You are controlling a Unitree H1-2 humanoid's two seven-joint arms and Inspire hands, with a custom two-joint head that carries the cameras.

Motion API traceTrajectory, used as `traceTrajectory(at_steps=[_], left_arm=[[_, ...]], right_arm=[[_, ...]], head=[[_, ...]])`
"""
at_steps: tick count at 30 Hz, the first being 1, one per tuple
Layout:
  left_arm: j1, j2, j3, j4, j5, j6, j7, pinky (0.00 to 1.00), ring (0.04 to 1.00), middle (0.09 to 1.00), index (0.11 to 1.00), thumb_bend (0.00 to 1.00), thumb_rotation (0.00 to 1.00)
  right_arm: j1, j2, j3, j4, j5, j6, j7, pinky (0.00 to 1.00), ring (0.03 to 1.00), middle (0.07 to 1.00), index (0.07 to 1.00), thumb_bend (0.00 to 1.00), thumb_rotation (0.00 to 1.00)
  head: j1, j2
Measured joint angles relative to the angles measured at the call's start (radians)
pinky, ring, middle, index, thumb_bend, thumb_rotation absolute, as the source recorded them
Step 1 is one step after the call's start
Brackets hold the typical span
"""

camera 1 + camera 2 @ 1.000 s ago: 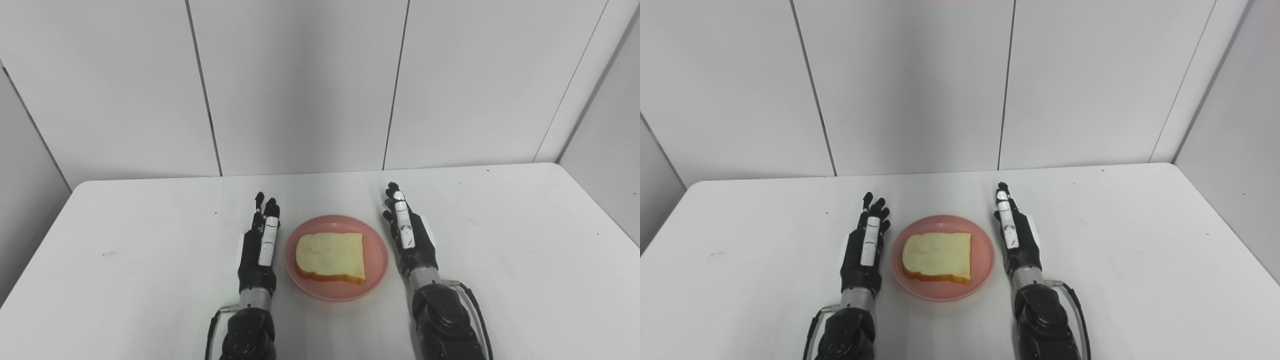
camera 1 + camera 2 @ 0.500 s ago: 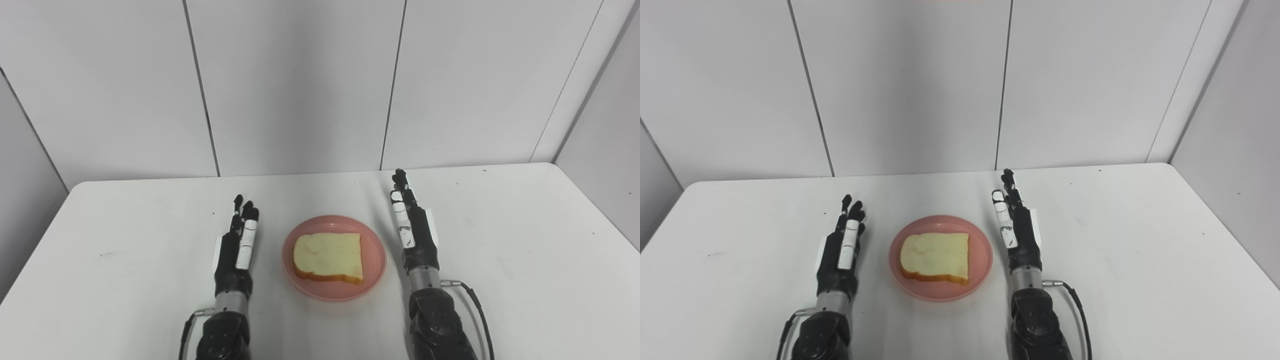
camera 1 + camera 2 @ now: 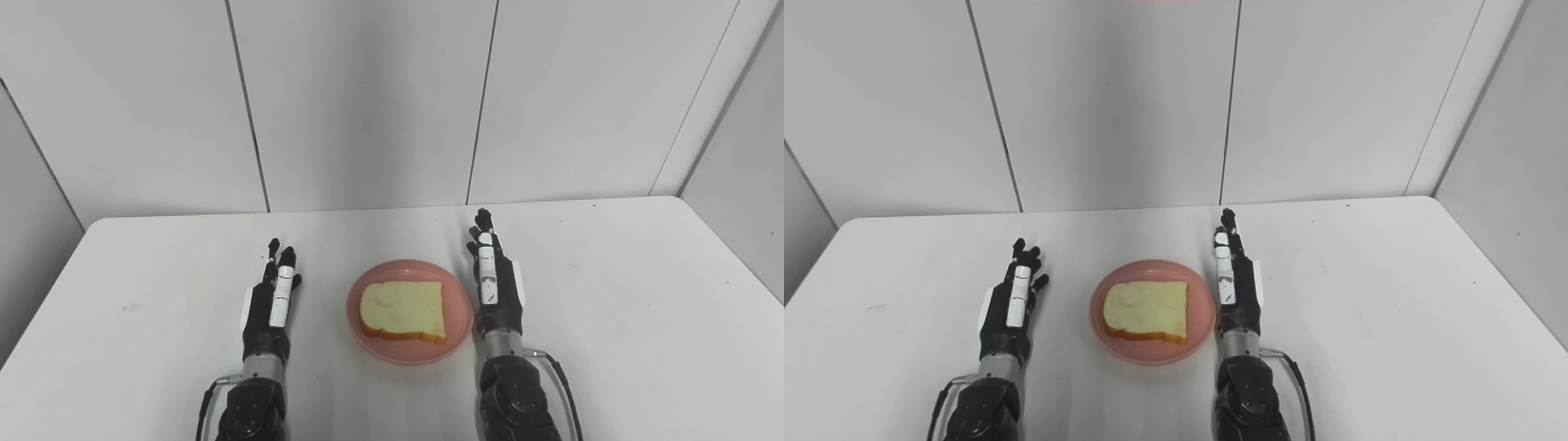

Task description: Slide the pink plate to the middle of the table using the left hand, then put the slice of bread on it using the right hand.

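The round pink plate [image 3: 409, 311] sits near the middle of the white surface [image 3: 643, 318], well away from its near edge, and the pale square slice of bread [image 3: 402, 310] with its golden crust lies flat on it, long axis running left to right, inside the rim. By my reading both parts of the task look done as things lie. Your black right hand [image 3: 493, 286] stands just beside the plate's right rim, fingers straight and pointing away from you, spread and holding nothing; whether its heel touches the rim I cannot tell. Your black left hand [image 3: 274, 304] lies well apart from the plate's left rim, likewise flat, fingers extended and empty. So the right hand is the nearer one, with the plate directly to its left. If you pull back, take the right hand away to the right rather than across, or you risk nudging the plate.
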Motion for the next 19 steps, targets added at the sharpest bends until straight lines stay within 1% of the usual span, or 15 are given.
traceTrajectory(at_steps=[3,6,9,19], left_arm=[[-0.001,-0.002,-0.002,0.008,0.001,-0.011,0.000,1.00,0.978,0.962,1.000,0.89,0.91],[-0.001,-0.005,-0.002,0.019,0.001,-0.031,0.000,1.00,0.982,0.962,1.000,0.89,0.90],[-0.003,-0.010,0.000,0.026,-0.001,-0.042,0.000,1.00,0.992,0.978,1.000,0.90,0.89],[-0.003,-0.014,0.001,0.026,-0.001,-0.044,0.000,1.00,0.989,0.981,1.000,0.90,0.90]], right_arm=[[0.004,-0.001,0.000,-0.015,0.024,0.040,0.004,0.94,0.945,0.959,0.926,0.80,0.96],[0.009,-0.003,0.000,-0.026,0.039,0.057,0.007,0.93,0.939,0.956,0.923,0.80,0.95],[0.014,-0.006,0.000,-0.036,0.053,0.078,0.014,0.93,0.944,0.961,0.918,0.80,0.92],[0.028,-0.007,-0.003,-0.061,0.083,0.101,0.028,0.93,0.937,0.957,0.906,0.79,0.90]], head=[[0.014,0.000],[0.020,0.002],[0.031,0.000],[0.041,0.005]])
